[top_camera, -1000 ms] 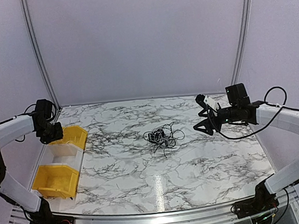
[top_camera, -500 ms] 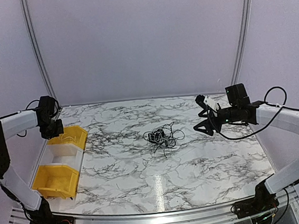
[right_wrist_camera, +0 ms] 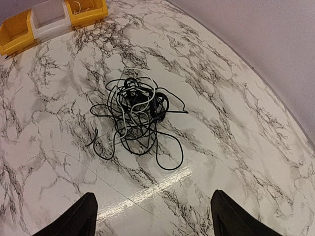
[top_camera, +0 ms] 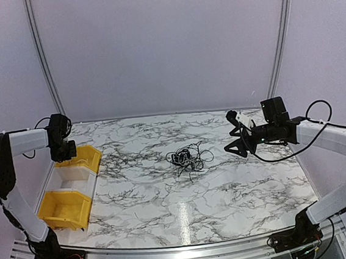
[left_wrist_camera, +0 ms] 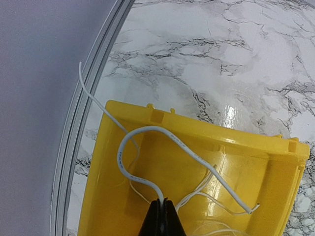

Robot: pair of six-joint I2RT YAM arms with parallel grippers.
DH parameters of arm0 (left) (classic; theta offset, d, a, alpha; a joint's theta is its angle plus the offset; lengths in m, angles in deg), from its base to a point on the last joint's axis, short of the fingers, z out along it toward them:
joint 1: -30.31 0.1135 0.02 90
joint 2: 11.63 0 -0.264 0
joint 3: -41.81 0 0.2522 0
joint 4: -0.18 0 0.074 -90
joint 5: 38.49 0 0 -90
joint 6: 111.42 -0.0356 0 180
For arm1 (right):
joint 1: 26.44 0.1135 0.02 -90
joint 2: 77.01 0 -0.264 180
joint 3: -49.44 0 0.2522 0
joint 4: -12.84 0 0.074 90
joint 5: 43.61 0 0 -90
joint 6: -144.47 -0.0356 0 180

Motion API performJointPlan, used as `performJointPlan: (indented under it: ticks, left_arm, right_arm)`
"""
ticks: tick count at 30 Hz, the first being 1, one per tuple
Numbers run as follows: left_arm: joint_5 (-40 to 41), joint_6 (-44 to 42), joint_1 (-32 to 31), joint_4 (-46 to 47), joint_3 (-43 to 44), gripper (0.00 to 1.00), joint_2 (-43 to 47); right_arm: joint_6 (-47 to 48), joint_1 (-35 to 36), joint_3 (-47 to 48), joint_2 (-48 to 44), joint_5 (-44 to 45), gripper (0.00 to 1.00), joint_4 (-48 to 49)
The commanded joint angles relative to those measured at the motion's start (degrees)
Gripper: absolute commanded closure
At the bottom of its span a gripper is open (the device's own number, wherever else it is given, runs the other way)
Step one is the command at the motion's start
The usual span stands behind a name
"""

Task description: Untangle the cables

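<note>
One wiry bunch of thin black cables (top_camera: 188, 158) lies near the middle of the marbled surface (top_camera: 228, 188), touching neither arm. A pale strand runs through it. The loops cross too tightly to count the separate cables.

At its 3 o'clock, well apart, the right pincer (top_camera: 235, 143) hangs above the surface with its jaws wide apart and nothing between them.

At 9 o'clock, along the left edge of the surface, three bins stand in a row: a far yellow bin (top_camera: 88, 157), a white bin (top_camera: 73, 179) and a near yellow bin (top_camera: 64, 208).

The left pincer (left_wrist_camera: 158, 216) is over the far yellow bin, jaws together, clamped on a white wire (left_wrist_camera: 147, 130) that loops up, one end past the rim. Fainter white strands in the bin's bottom are hard to separate. The wrist view cuts that bin off below.

Pale lilac walls enclose the surface, with two curved metal rails (top_camera: 41, 62) rising at the back.
</note>
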Motion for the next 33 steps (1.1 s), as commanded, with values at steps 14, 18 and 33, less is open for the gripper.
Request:
performJointPlan:
  ticks: [14,18,33]
  left_arm:
    - [6.48,3.35,-3.84,-2.57,-1.27,0.52,19.89]
    - [3.99,1.98,-10.55,-1.79,-0.24,0.5,23.37]
    - [-12.32,7.77,-40.12,23.77,-3.07,0.5,9.52]
  right_arm:
    - [-0.25,0.28,2.76,1.32,0.72,0.21,0.37]
    - [-2.02,0.68,3.97,2.2,2.84,0.22,1.92]
    - [-4.32,11.53,28.68,27.75,7.79,0.35,-7.74]
